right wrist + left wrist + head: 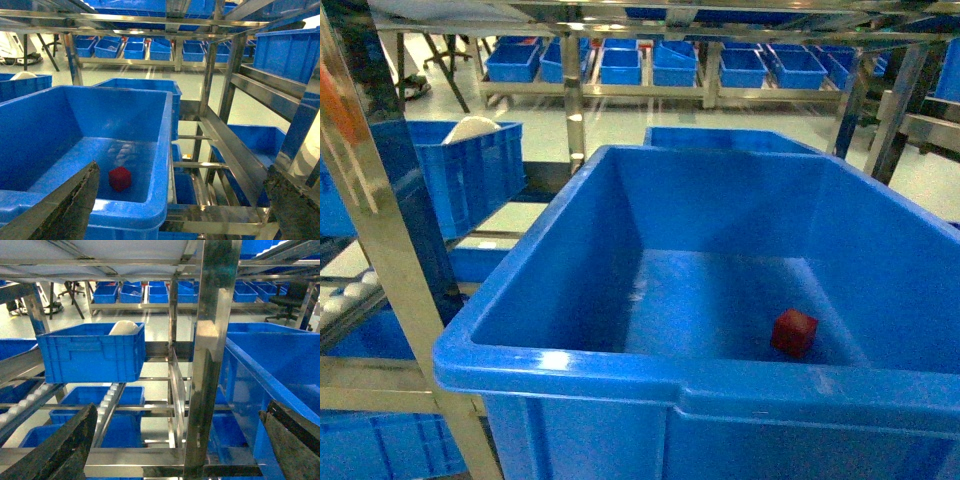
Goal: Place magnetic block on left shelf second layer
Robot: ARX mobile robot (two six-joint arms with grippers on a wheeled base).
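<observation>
One magnetic block (794,332) — bin (620,360) floor

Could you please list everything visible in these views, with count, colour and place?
magnetic block: one, dark red, on the floor of the large bin, toward its right front
large bin: one, blue, directly in front in the head view, otherwise empty
crate: one, blue, on the left rack's roller tier, holding a white rounded object
steel rack: shiny silver, uprights and crossbars around the bins, white roller rails at lower left
far bins: a row, blue, on a low rack across the floor
lower bins: several, blue, under the left tier
left gripper: open, dark fingers, empty, facing the left rack
right gripper: open, dark fingers, empty, above the large bin's near rim
</observation>
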